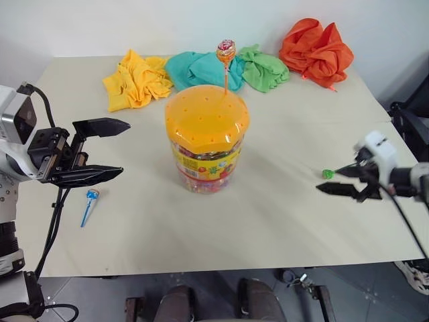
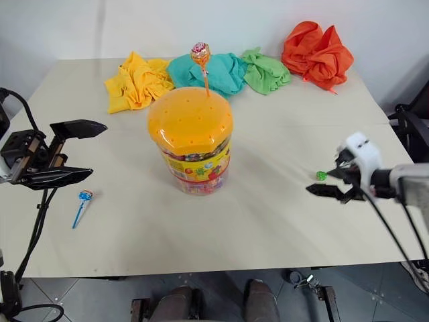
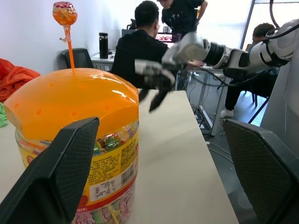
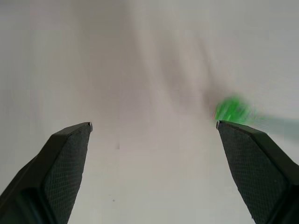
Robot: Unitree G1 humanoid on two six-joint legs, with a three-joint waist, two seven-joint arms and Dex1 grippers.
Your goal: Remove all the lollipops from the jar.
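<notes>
The jar (image 1: 206, 144), a clear tub of sweets with a domed orange lid, stands mid-table. One lollipop (image 1: 226, 50) on a long orange stick rises upright from a hole in the lid. A blue lollipop (image 1: 89, 203) lies on the table at the left, below my left gripper (image 1: 124, 149), which hovers open and empty to the left of the jar. A green lollipop (image 1: 328, 174) lies on the table at the right, just beside one fingertip of my right gripper (image 1: 328, 181). That gripper is open with nothing between its fingers. The green lollipop (image 4: 232, 111) looks blurred in the right wrist view.
Four crumpled cloths lie along the table's far side: yellow (image 1: 136, 80), teal (image 1: 198, 69), green (image 1: 265, 67) and orange (image 1: 317, 43). People (image 3: 140, 42) sit beyond the table's right end. The table's front edge (image 1: 221, 268) is close.
</notes>
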